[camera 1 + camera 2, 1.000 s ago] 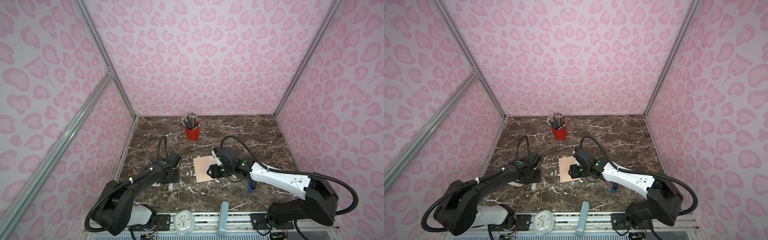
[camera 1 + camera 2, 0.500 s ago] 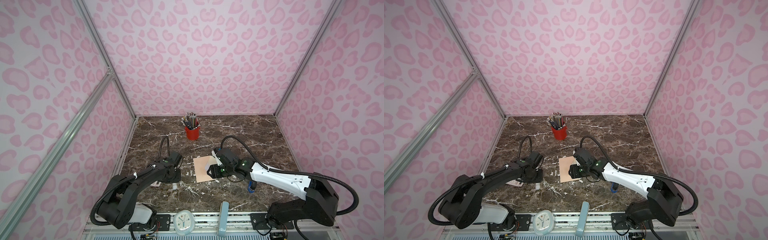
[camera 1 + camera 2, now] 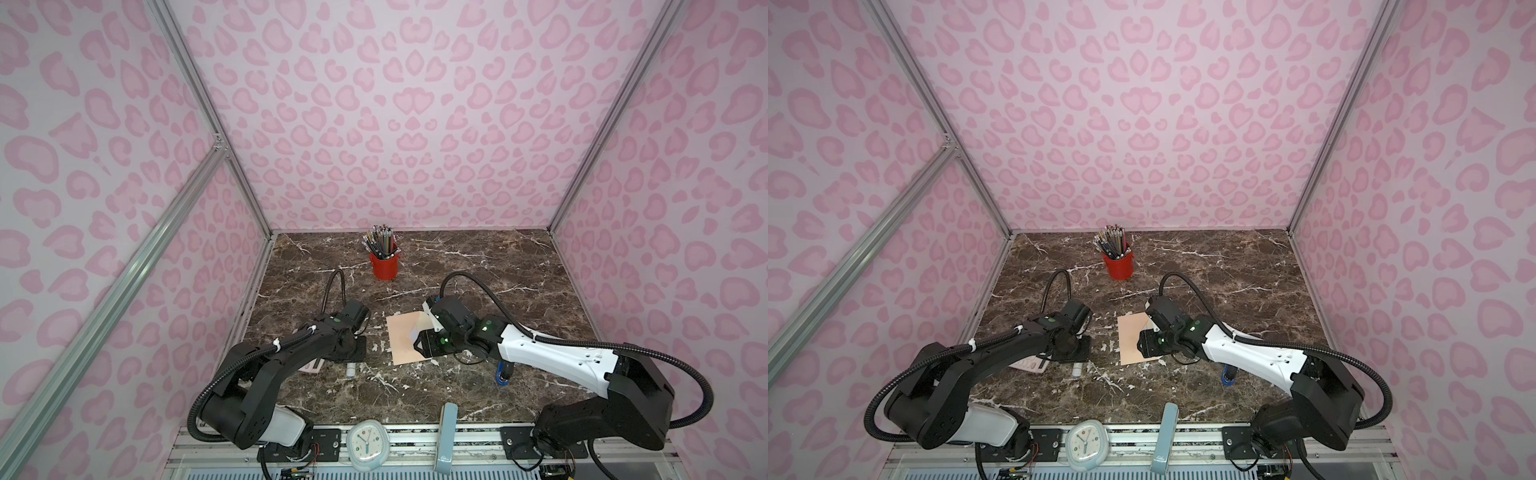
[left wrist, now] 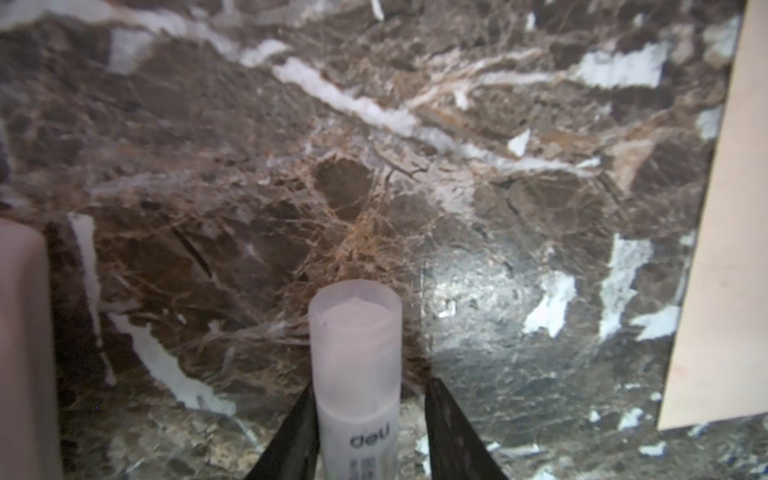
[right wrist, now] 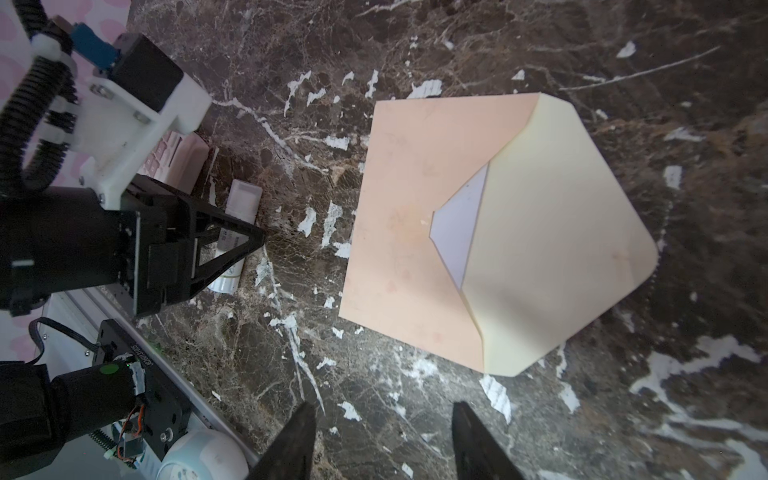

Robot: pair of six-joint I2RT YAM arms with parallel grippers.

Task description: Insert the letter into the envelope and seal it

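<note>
1. Tabletop [image 3: 478, 266] – dark brown marble pattern with white veins; it carries every item listed below.
2. Envelope [image 5: 407, 216] – peach-pink, lying flat near the middle of the tabletop and seen in both top views [image 3: 401, 343] [image 3: 1128, 340]. Its cream flap [image 5: 552, 249] lies folded back, unsealed.
3. Letter [image 5: 459, 232] – white sheet inside the envelope. Only a small wedge shows at the mouth, beside the flap's fold.
4. Right hand [image 5: 382, 405] – close to the envelope on its flap side, fingers spread, nothing between them.
5. Left hand [image 4: 370, 384] – low over the tabletop, well apart from the envelope. Its fingers straddle the glue stick without clamping: one touches the tube, and a gap shows at the other.
6. Glue stick [image 4: 355, 357] – white tube with a translucent cap, lying on its side.
7. Calculator [image 5: 174, 160] – pink, just beside the glue stick, partly under the left arm.
8. Pencil cup [image 3: 384, 266] – red, full of pencils, upright toward the back.
</note>
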